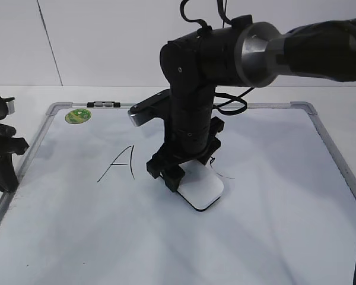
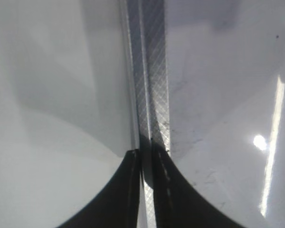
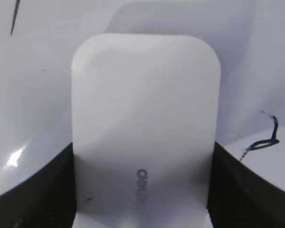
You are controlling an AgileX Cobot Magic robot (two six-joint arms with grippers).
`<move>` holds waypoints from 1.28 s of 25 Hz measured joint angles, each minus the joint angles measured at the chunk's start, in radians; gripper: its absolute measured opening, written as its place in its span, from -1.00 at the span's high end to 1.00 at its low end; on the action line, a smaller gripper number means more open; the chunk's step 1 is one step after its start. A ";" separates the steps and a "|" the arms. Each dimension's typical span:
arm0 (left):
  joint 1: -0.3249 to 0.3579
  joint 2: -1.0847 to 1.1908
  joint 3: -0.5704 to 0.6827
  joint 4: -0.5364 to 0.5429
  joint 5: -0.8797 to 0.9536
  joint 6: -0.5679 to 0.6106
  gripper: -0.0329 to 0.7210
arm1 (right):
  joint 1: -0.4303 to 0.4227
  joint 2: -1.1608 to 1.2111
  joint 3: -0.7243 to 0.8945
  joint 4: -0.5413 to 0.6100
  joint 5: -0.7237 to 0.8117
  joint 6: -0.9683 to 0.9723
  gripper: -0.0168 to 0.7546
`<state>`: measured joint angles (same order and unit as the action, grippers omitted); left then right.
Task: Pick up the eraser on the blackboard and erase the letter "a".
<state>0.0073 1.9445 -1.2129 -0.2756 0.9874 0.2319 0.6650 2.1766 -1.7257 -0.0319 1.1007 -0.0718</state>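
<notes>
**Eraser gripped, working at the small "a"**

I am holding the eraser point(image 3: 145, 123) in my right claw point(image 1: 187, 169), my two fingers pressing against its long sides near the back end, so the rounded white front is sticking out ahead of me. Its black felt face is lying flat on the blackboard point(image 1: 273, 237), just below and in front of my wrist. What is showing of the letter "a" point(image 3: 266, 137) is a thin black curl and a few broken strokes, sitting just off my right finger, beside the eraser and not under it. The capital "A" point(image 1: 120, 163) is off to my other side, well apart.

To do this well, I judge I should be keeping the felt flat and pressed evenly, then sliding sideways toward those leftover strokes, with short passes so I am staying clear of the capital. Tilting the block would lift one edge and leave streaks.

My left claw point(image 2: 147, 156) is idling over the metal frame point(image 2: 149, 71) at the board's edge, its fingers drawn nearly together on nothing.

Much is hidden from me. My own arm is covering most of the letter in the outside view, so I cannot tell how much ink is left under it. The felt itself is showing only as a dark rim.
</notes>
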 joint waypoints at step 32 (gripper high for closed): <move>0.000 0.001 -0.002 0.000 0.000 0.000 0.79 | -0.001 0.001 -0.006 -0.016 0.003 0.003 -0.50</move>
<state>0.0073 1.9459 -1.2151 -0.2756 0.9874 0.2319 0.6644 2.1773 -1.7314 -0.0484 1.1036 -0.0687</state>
